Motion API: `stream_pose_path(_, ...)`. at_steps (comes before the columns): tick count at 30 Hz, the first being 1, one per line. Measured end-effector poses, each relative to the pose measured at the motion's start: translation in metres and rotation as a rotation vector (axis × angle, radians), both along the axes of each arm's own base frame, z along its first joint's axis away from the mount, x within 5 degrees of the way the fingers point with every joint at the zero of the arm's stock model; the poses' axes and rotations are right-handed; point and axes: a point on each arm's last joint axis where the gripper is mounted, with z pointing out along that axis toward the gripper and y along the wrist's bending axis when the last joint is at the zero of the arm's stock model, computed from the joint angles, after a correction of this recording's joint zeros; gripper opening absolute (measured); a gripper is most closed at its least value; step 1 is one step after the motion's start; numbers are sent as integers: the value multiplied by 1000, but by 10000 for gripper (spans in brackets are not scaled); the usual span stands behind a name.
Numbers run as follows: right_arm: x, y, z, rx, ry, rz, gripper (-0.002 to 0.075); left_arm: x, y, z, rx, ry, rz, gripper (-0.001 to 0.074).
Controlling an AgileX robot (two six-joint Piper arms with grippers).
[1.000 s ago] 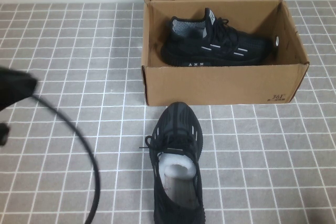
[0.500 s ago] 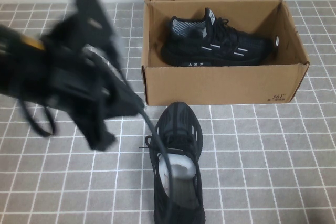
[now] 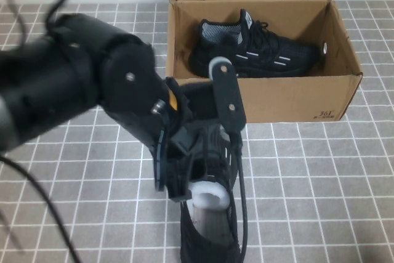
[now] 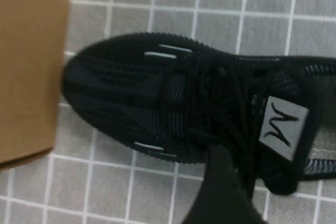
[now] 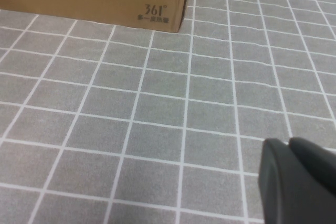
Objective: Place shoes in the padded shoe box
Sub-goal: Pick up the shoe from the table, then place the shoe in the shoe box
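Observation:
One black sneaker (image 3: 252,50) stands upright inside the brown cardboard shoe box (image 3: 265,100). The other sneaker (image 3: 206,232) stands on the tiled table in front of the box, toe toward it, white stuffing in its opening. My left gripper (image 3: 206,161) hangs over this shoe's forefoot, open, and hides the toe and laces. The left wrist view shows the shoe (image 4: 157,98) from above, one finger (image 4: 220,192) by its laces and the box wall (image 4: 31,61). My right gripper (image 5: 294,177) is shut and empty, low over the tiles and out of the high view.
The box's flaps stand open at the back by the white wall. The right wrist view shows the box's printed corner (image 5: 157,11) and grey tiled table (image 5: 157,103) in front of it. The left arm's cable (image 3: 243,214) trails beside the shoe.
My left arm has swung in from the left edge of the table to above the shoe in front of the box. Both shoes and the box have not moved.

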Motion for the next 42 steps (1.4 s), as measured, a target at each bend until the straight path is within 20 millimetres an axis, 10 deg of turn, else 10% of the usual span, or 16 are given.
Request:
stream_pose_path(9, 0, 0, 0, -11, 0, -1, -8, 17, -17, -39, 52, 42, 3, 425)
stream_pose_path(15, 0, -1, 0, -25, -1, -2, -8, 19, -21, -47, 60, 66, 21, 98)
stream_pose_path(42, 0, -2, 0, -51, -4, -4, -8, 46, -62, 116, -876, 231, 683, 10)
